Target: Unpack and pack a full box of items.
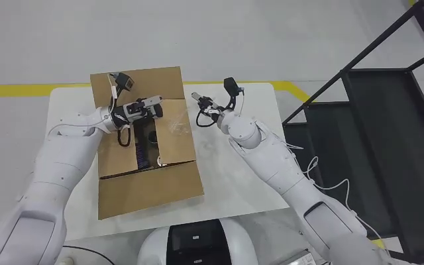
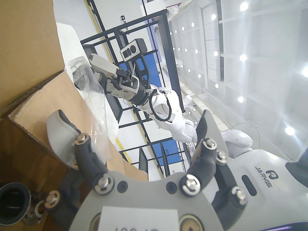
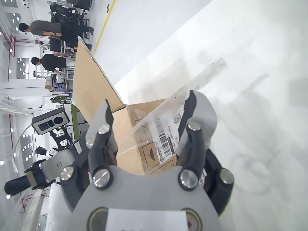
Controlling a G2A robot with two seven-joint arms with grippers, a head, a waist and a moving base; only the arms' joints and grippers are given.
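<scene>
The brown cardboard box (image 1: 149, 189) stands open on the white table (image 1: 232, 179). It sits toward the robot's left side of the table. The left gripper (image 1: 158, 107) hangs over the open box near its far edge. In the left wrist view its fingers (image 2: 60, 131) are spread wide and nothing lies between them. A dark cylindrical part (image 2: 14, 200) lies inside the box below this gripper. The right gripper (image 1: 199, 109) is positioned just outside the box's right flap, above the table. Its fingers (image 3: 195, 106) are part-closed, and a clear plastic bag (image 3: 168, 111) runs between them. In the left wrist view the same bag (image 2: 96, 111) is empty, and its loose end drapes down onto the right flap.
</scene>
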